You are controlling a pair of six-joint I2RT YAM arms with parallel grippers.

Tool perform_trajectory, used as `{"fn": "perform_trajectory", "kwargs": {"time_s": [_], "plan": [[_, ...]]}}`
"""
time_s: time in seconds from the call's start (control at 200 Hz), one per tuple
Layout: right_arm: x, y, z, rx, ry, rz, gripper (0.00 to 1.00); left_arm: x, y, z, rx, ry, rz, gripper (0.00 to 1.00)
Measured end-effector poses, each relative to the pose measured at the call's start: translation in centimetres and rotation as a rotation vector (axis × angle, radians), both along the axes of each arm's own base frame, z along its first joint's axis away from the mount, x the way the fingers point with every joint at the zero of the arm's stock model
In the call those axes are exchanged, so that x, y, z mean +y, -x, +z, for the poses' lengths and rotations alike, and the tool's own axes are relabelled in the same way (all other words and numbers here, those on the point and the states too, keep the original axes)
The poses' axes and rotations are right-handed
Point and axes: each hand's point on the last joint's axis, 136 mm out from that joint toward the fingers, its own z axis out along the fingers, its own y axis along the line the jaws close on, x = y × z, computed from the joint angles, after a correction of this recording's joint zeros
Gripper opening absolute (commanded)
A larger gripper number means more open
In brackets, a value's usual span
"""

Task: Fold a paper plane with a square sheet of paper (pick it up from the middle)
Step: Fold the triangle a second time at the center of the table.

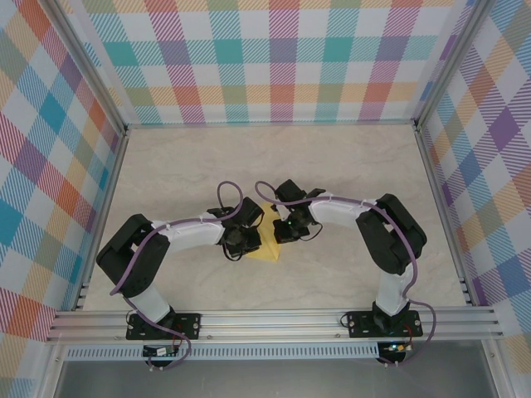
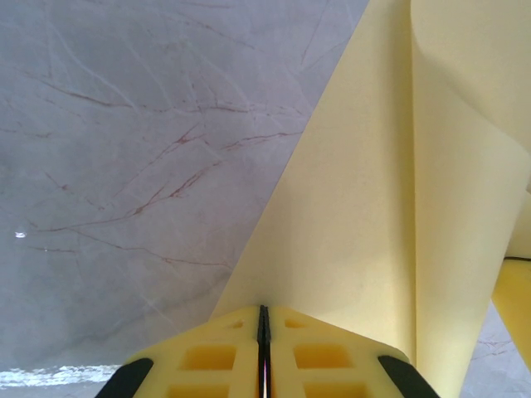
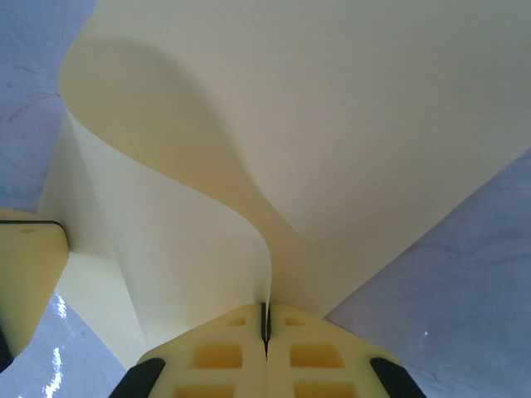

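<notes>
Paper (image 1: 267, 250) pinched by left end effector (image 2: 264, 322) and right end effector (image 3: 265, 319).

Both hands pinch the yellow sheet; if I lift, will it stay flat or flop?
Probably floppy: the yellow sheet bows in a soft curve above the right hand. Likely light, since it looks thin. It could crease if the left hand pulls away.

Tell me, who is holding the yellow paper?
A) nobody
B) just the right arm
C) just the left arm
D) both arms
D: in each wrist view the left jaws and the right jaws are shut on an edge of the yellow paper, which curls between them.
</notes>
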Motion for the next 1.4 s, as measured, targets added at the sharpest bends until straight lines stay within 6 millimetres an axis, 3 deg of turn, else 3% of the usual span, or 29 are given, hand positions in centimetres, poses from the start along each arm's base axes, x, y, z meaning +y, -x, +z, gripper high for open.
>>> {"fn": "perform_trajectory", "kwargs": {"time_s": [0.71, 1.405], "plan": [[-0.04, -0.17, 0.49, 0.0, 0.008, -0.011, 0.01, -0.03, -0.01, 0.01, -0.001, 0.001, 0.0, 0.1], [-0.37, 0.11, -0.37, 0.026, 0.034, -0.015, 0.02, -0.05, -0.02, 0.01, -0.002, 0.001, -0.004, 0.12]]}}
